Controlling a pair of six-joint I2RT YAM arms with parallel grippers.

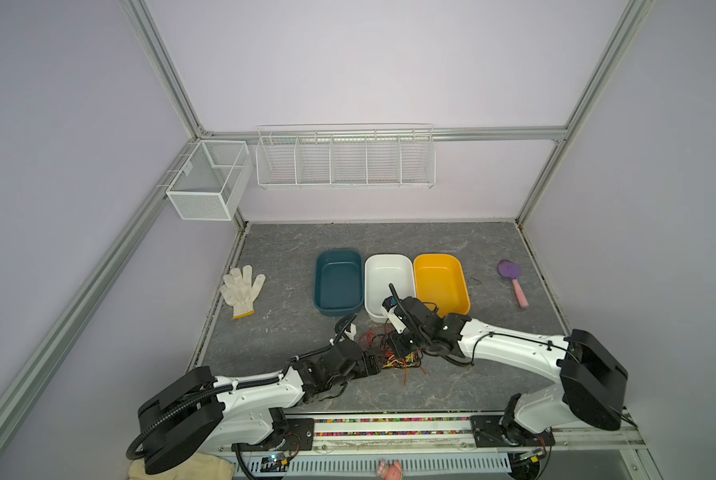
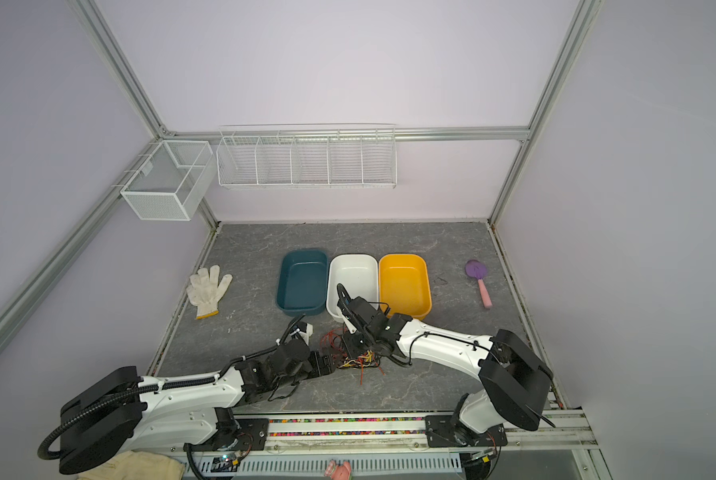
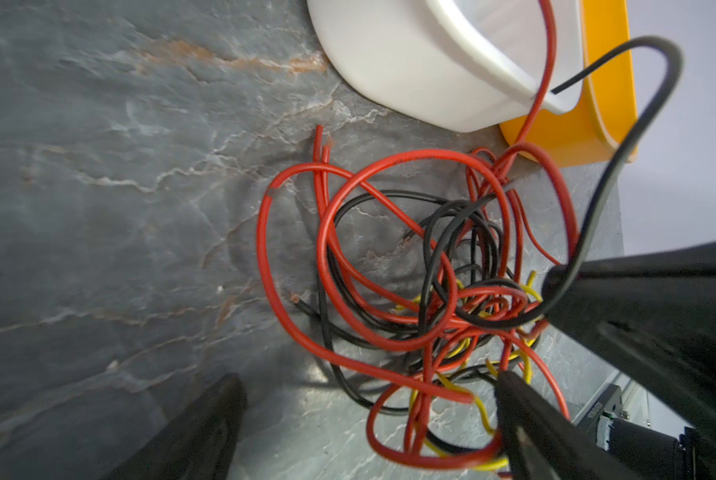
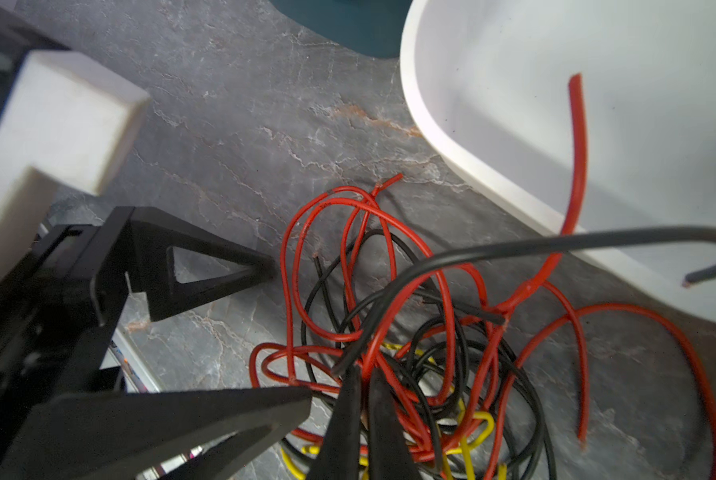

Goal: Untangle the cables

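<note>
The cables [image 1: 389,355] [image 2: 350,353] lie in one tangled heap of red, black and yellow wires on the grey table, just in front of the white bin. My left gripper [image 3: 368,376] [image 1: 373,362] is open at the heap's left edge, one finger on bare table and the other among red and yellow loops [image 3: 451,453]. My right gripper [image 4: 362,372] [image 1: 398,351] points down into the heap and is shut on cables. A red one [image 4: 578,137] and a black one [image 4: 555,243] rise from its tips over the white bin.
Blue bin [image 1: 338,254], white bin [image 1: 389,258] and yellow bin [image 1: 440,257] stand side by side behind the heap. A white glove [image 1: 242,291] lies far left, a purple-headed, pink-handled tool [image 1: 514,282] far right. Wire baskets [image 1: 343,160] hang on the back wall.
</note>
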